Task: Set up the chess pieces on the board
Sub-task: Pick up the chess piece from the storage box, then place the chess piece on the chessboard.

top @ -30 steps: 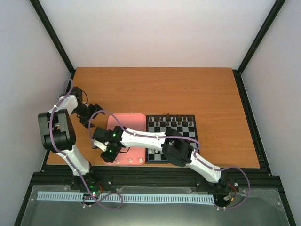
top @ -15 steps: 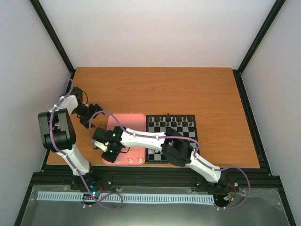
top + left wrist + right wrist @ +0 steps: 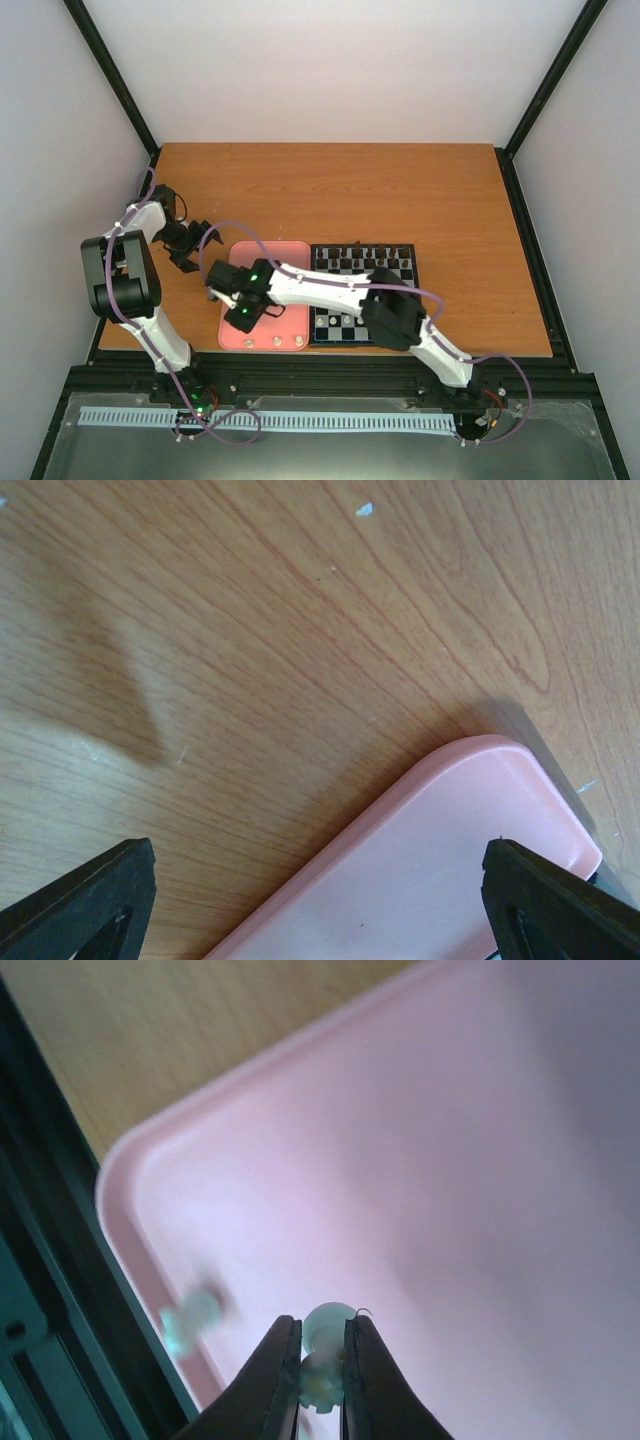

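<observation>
My right gripper [image 3: 321,1332] is shut on a small cream-white chess piece [image 3: 328,1328], whose round end shows between the fingertips. It hangs over the near-left part of the pink tray [image 3: 450,1160]. From above, the right gripper [image 3: 243,318] reaches left across the board [image 3: 340,322], a black and pale checked square with dark pieces [image 3: 360,256] along its far rows. More white chess pieces [image 3: 277,341] lie along the tray's near edge. My left gripper [image 3: 197,247] stands open over bare wood by the tray's far-left corner, and in its own view the left gripper [image 3: 320,910] holds nothing.
The pink tray [image 3: 292,322] lies just left of the board, both near the table's front edge. A blurred white piece [image 3: 190,1320] lies by the tray's rim, close to the black frame rail [image 3: 40,1290]. My right arm covers part of the board's near rows.
My right gripper has shut on a white piece in the tray and risen slightly. The right arm has shifted a little right and farther back. The left arm has not moved.
</observation>
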`<action>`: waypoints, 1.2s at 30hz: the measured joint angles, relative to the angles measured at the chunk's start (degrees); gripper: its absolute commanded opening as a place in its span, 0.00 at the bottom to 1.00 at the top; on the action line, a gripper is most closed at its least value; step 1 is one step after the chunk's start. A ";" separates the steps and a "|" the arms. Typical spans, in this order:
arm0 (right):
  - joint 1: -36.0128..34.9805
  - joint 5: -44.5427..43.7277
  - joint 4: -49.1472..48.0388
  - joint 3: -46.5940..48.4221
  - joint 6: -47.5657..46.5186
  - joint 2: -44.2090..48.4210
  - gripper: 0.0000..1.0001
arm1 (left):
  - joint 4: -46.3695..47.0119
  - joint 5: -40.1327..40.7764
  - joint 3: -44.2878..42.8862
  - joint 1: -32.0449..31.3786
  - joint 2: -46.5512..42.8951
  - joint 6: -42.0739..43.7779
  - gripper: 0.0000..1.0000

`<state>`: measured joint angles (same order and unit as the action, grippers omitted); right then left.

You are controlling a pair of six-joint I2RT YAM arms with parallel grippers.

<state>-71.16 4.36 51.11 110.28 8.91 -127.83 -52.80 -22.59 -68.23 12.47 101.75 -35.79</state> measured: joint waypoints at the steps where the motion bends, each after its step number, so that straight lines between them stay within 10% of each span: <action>1: 0.83 -0.76 0.04 -2.80 0.68 3.19 0.03 | -0.02 0.00 -0.04 0.00 0.07 0.00 1.00; 17: 3.02 -1.03 -0.72 -37.97 11.87 29.83 0.03 | -0.04 0.09 -0.26 0.00 0.11 0.02 1.00; 36: 2.93 -1.07 -7.48 -45.53 17.31 31.71 0.03 | -0.22 0.28 -0.76 0.00 0.15 0.02 1.00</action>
<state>-68.23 3.29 43.64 64.75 26.22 -96.12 -53.01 -22.31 -68.99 12.47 101.91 -35.77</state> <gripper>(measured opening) 0.072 0.998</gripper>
